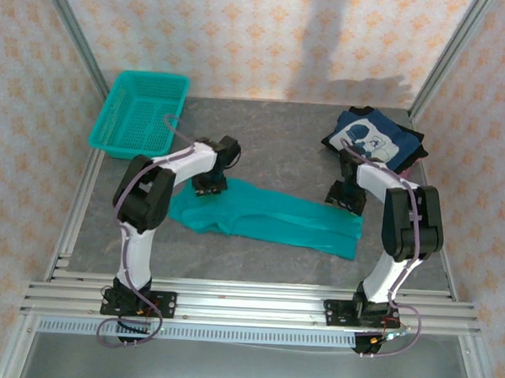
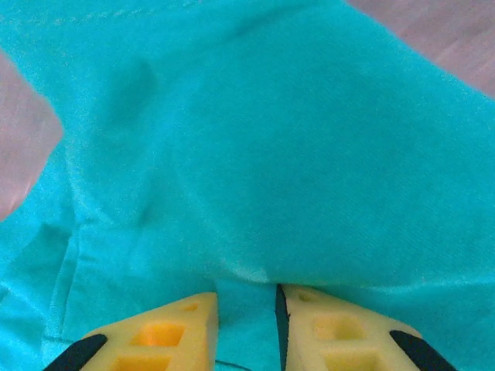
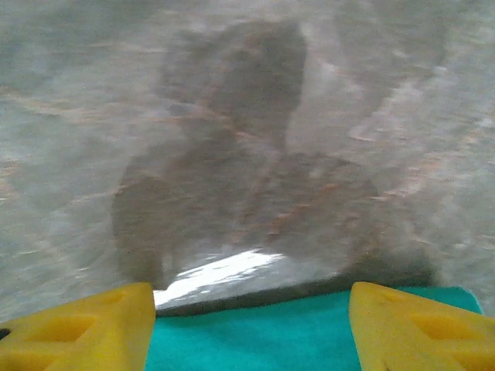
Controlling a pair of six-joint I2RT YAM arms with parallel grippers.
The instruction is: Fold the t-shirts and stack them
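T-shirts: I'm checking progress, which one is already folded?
The navy t-shirt, far right, a compact folded bundle; the teal t-shirt lies stretched out long.

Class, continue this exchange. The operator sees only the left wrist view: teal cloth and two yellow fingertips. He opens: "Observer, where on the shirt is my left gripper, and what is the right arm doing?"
Observer: Your left gripper is near the left end of the teal t-shirt, which lies as a long strip across the table.
Operator: And the right gripper?
Observer: The right gripper is at the strip's right end, jaws open, with the cloth edge between its fingertips.
Operator: Anything else out there?
Observer: A folded navy t-shirt lies at the far right, beyond the right arm.
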